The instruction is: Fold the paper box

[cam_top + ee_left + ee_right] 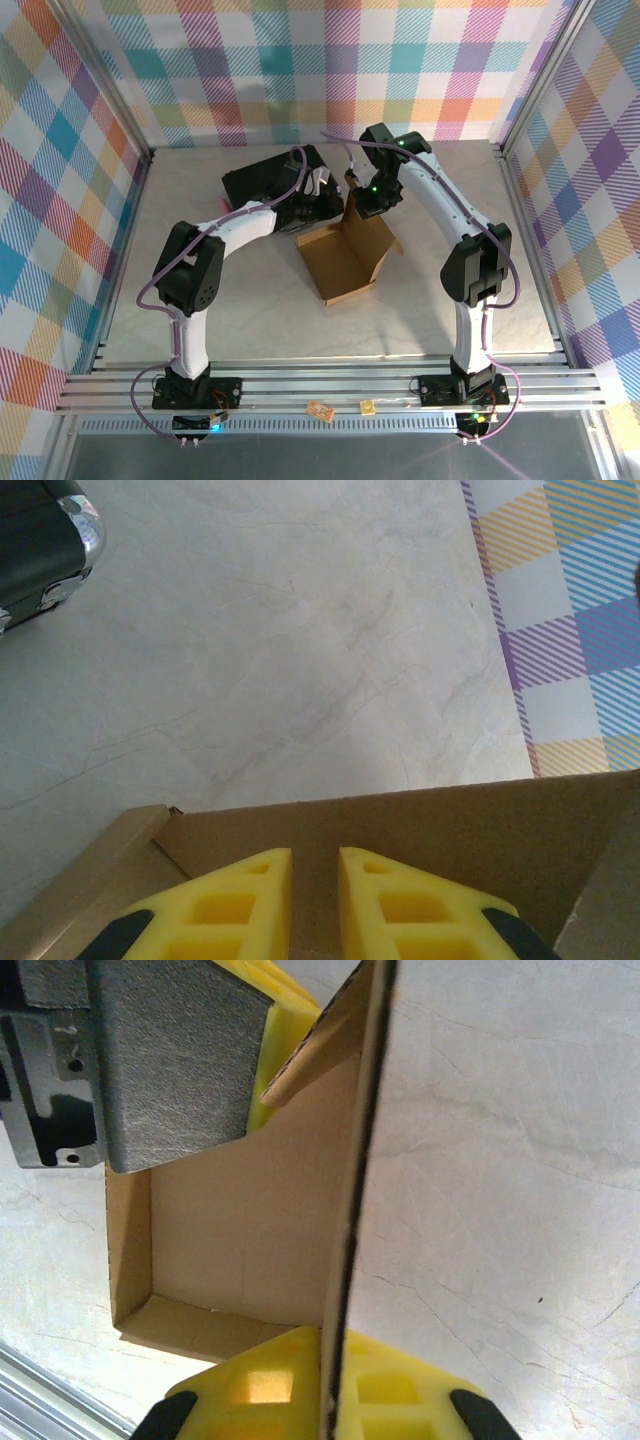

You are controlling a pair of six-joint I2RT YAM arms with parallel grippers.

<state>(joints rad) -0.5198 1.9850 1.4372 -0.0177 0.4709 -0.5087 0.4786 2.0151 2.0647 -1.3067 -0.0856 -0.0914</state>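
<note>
Your plain brown cardboard paper box (345,262) sits near the middle of the desk (230,300), a little toward its far edge and just in front of the black hard case (262,180). Your right fingers (395,1385) are pinched flat on the thin edge of the box's upright panel (368,232), most likely to hold it standing while the walls around it get folded. Your left fingers (250,895) stand narrow, with a slim gap between them and nothing in it. They sit close over a low wall at the box's far-left side, probably placed to press a side flap inward. From the right wrist, one of them is tucked behind a slanted flap, but you cannot tell whether it touches. From above, both arms cover the far end of the box, so the flaps and tabs there are hidden. The box runs off the frame in both wrist views.
</note>
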